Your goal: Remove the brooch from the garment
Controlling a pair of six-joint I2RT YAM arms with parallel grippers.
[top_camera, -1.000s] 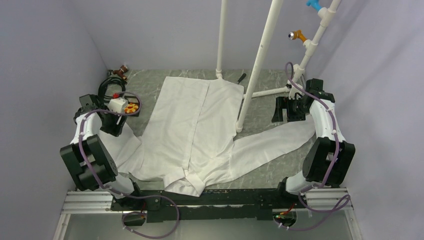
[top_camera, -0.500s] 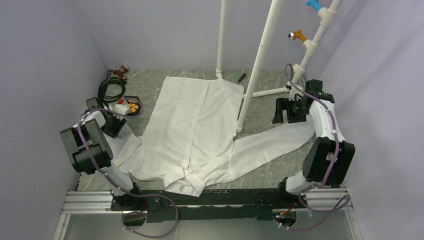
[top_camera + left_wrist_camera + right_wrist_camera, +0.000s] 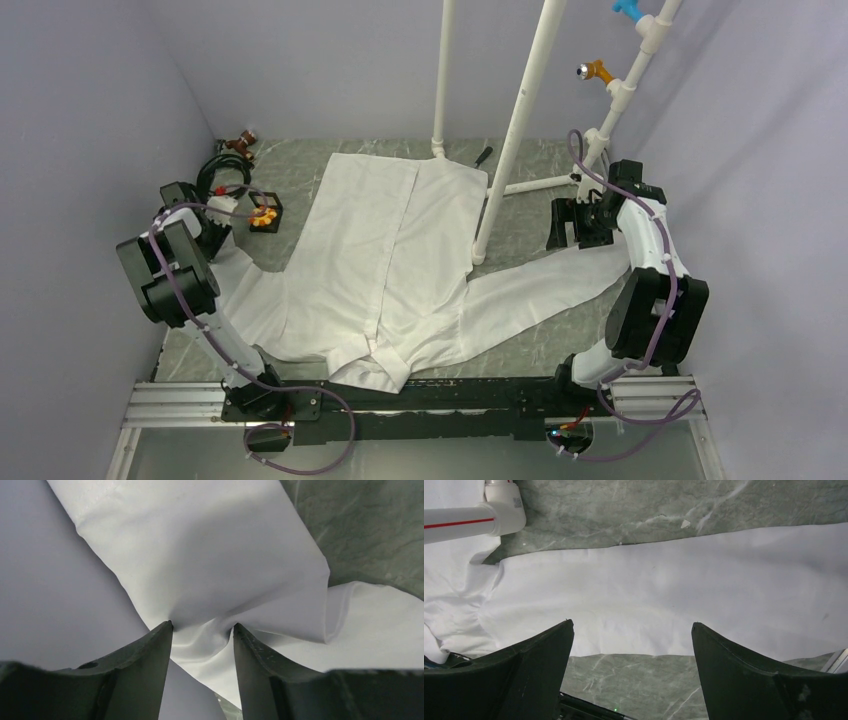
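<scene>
The white garment (image 3: 390, 250) lies spread over the green table, sleeves out to both sides. The orange flower brooch (image 3: 263, 214) sits off the shirt, in a small black tray left of it. In the left wrist view my left gripper (image 3: 202, 626) stands over the left sleeve (image 3: 200, 555), jaws half closed, with a fold of fabric bunched between the fingertips (image 3: 165, 630). My right gripper (image 3: 562, 222) hangs open above the right sleeve (image 3: 674, 595), nothing between its fingers. The brooch shows in neither wrist view.
A white pipe stand (image 3: 515, 130) rises behind the shirt, with orange and blue pegs up high; its foot (image 3: 469, 520) lies by the right sleeve. A black cable coil (image 3: 215, 172) and a small brown figure (image 3: 240, 143) sit at the back left. Lavender walls close in on both sides.
My left arm has drawn back from the brooch's tray toward the left wall, leaving the brooch there. Its jaws have narrowed onto the sleeve. The right arm has not moved.
</scene>
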